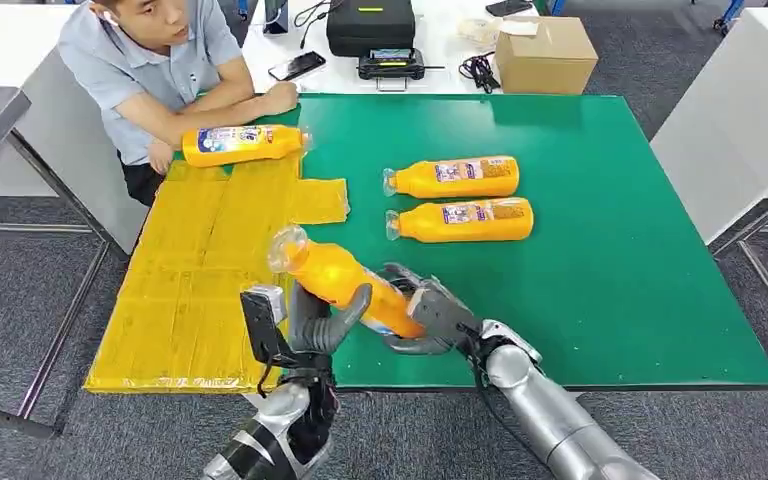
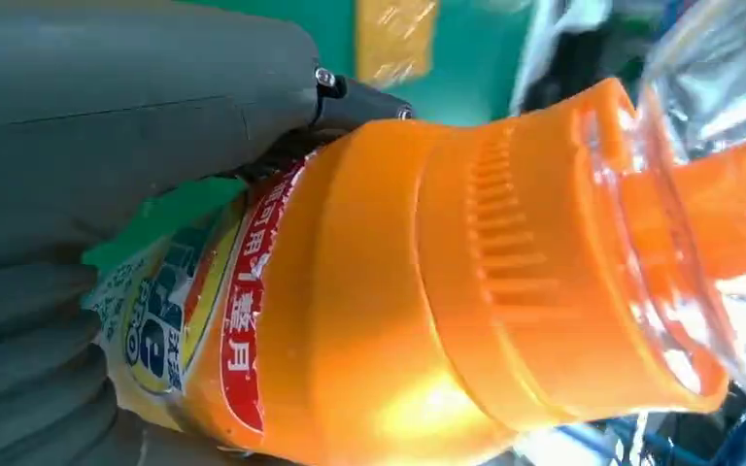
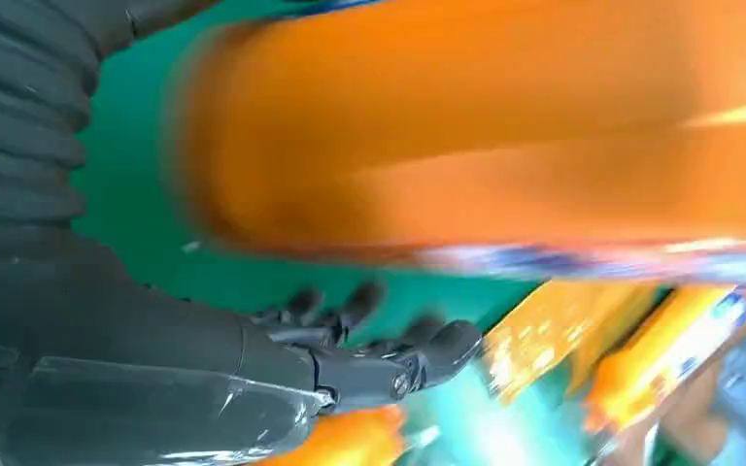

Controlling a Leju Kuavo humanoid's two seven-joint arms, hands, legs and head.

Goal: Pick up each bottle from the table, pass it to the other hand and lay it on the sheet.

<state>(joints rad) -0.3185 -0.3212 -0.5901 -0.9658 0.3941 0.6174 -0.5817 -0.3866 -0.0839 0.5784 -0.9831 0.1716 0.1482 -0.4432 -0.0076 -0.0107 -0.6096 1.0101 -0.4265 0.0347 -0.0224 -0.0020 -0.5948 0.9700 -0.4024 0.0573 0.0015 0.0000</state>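
So the held bottle point(image 1: 338, 280) was up in the air over the near edge of the table point(image 1: 610, 300), tilted with its clear cap end pointing up and toward the yellow sheet point(image 1: 195, 270). The left robot hand point(image 1: 322, 322) had its thumb and fingers wrapped around the middle of it, and in the left wrist view you could see the thumb pressed right against the label. The right robot hand point(image 1: 430, 315) was at the bottle's base end, fingers spread open with a gap between them and the bottle, so it wasn't gripping it; the right wrist view was blurry, just orange bottle above the fingers point(image 3: 369, 364). Two more bottles were lying side by side on the green table top, the far bottle point(image 1: 452, 177) and the near bottle point(image 1: 462, 221), both with caps pointing toward the sheet side. One bottle on the sheet point(image 1: 243, 144) was lying at its far edge, right by a person point(image 1: 155, 70) leaning on the table with folded arms. Behind the table there was a cardboard box point(image 1: 545, 55), a black case point(image 1: 370, 25) and a phone point(image 1: 297, 66) on a white surface.
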